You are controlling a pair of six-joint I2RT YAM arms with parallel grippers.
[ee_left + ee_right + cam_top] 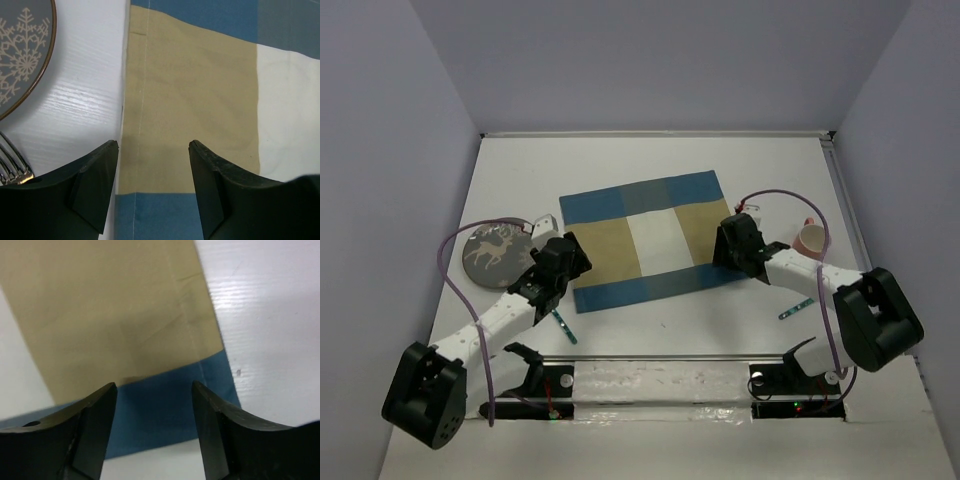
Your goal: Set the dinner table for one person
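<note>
The dinner table point(650, 160) is a white tabletop with a blue-and-tan checked placemat point(645, 240) lying flat near its middle. My left gripper point(576, 264) hovers over the mat's left edge, open, with only cloth and table showing between its fingers point(154, 145). Over the mat's right near corner my right gripper point(728, 244) also stands open and empty point(155, 385). A grey plate point(494, 250) with a pale deer pattern lies left of the mat; its rim point(30, 75) shows in the left wrist view, with fork tines point(12, 167) beside it.
A pink mug point(810, 238) stands right of the mat, behind the right arm. One teal-handled utensil point(563, 325) lies by the left arm and another point(797, 308) by the right arm. Purple cables loop above both arms. Walls close in the table on three sides.
</note>
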